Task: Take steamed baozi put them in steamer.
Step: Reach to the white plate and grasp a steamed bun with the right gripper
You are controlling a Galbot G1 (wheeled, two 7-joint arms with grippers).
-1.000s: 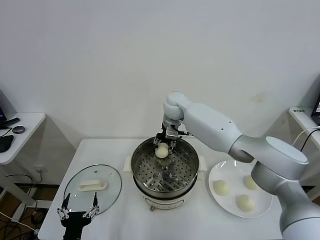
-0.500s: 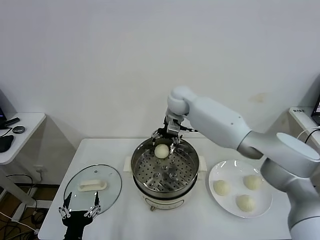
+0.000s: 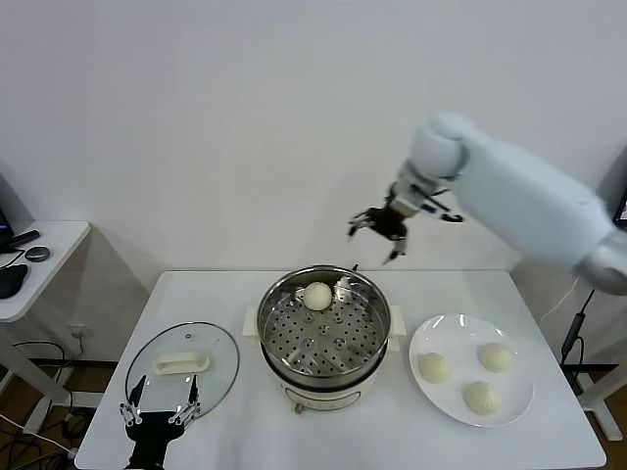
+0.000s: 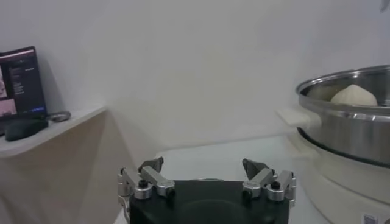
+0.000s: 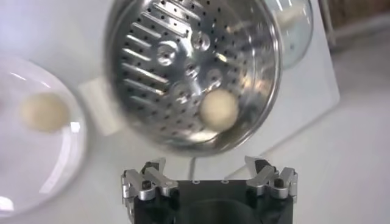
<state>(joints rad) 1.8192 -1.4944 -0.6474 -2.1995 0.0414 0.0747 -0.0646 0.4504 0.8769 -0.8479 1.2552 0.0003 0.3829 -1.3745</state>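
**One baozi in, three on the plate**

Stands on the white desk at centre: the steamer, landmark for all else. Lies left of the steamer: a glass lid, white handle up. Sits right of the steamer: a white plate carrying three baozi. Rests inside the steamer, on the perforated tray toward the far rim: one baozi, touched by nothing.

Hangs above and beyond the steamer's far-right rim: the right claw, fingers spread apart and empty, well clear of the pot. Looks down from the right wrist view on the tray and on one plate bun off to the side. Waits low at the near desk edge, left of the steamer and by the lid: the left claw, fingers apart, holding nothing.

Judged next: a reach for a plate bun. Lies right of the steamer and nearer the robot than the right claw, so down, rightward and back. Round buns, no long axis to align with. Nearer arm: the right by far.
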